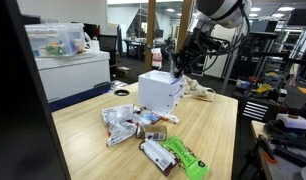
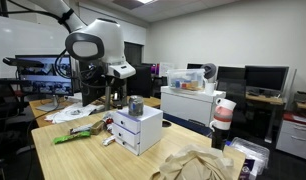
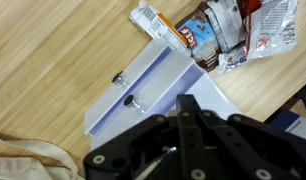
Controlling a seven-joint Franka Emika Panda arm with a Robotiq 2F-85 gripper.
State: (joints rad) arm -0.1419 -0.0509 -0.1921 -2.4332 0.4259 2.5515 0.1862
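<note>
Fingers [image 3: 186,104] are clenched together, empty, just above the white drawer unit [image 3: 153,85] on the tabletop [image 3: 53,60]. Its knobbed drawers are shut, contents hidden. Beyond it, snack packets [image 3: 228,30] lie loose beside the unit.

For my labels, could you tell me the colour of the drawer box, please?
The drawer box is white, best seen in an exterior view.

A: Any readable text?
B: None. Snack wrappers [image 3: 218,30] at 1 o'clock in the wrist view carry print, too blurred to read.
A: White drawer box [image 3: 158,85]?
B: No legible marking. Monitor [image 2: 38,75] at 9 o'clock in an exterior view: illegible too.
</note>
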